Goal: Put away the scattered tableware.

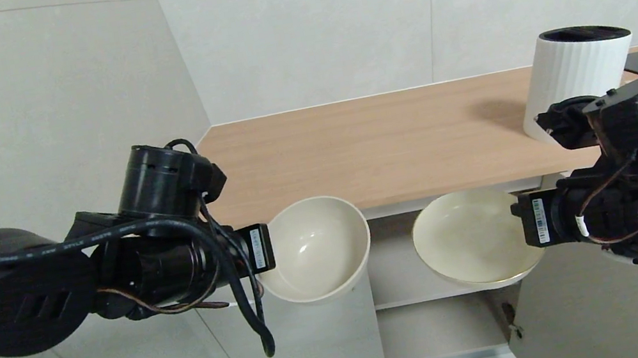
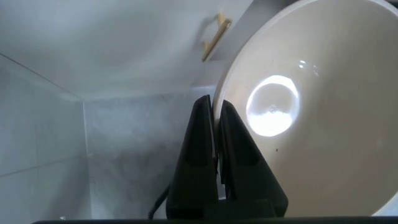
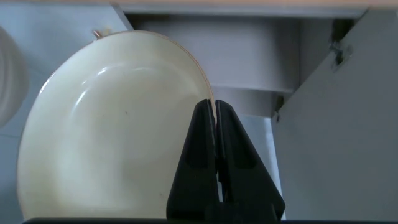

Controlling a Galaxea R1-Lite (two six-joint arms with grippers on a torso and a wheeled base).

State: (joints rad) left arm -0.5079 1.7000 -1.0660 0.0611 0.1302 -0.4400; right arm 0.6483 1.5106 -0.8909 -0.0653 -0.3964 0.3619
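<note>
While the left gripper (image 1: 266,247) has its fingers closed on the rim of a cream bowl (image 1: 315,251), the right gripper (image 1: 526,223) pinches the edge of a cream plate (image 1: 471,238) likewise. Both dishes hang side by side, bowl on the left, off the near edge of the counter (image 1: 378,143), before an open cupboard (image 1: 434,322).

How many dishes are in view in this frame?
2. A bowl is clamped at its rim by the left gripper, and a plate by the right gripper, both held before the open cabinet under the countertop. Others may be hidden inside the cabinet.
</note>
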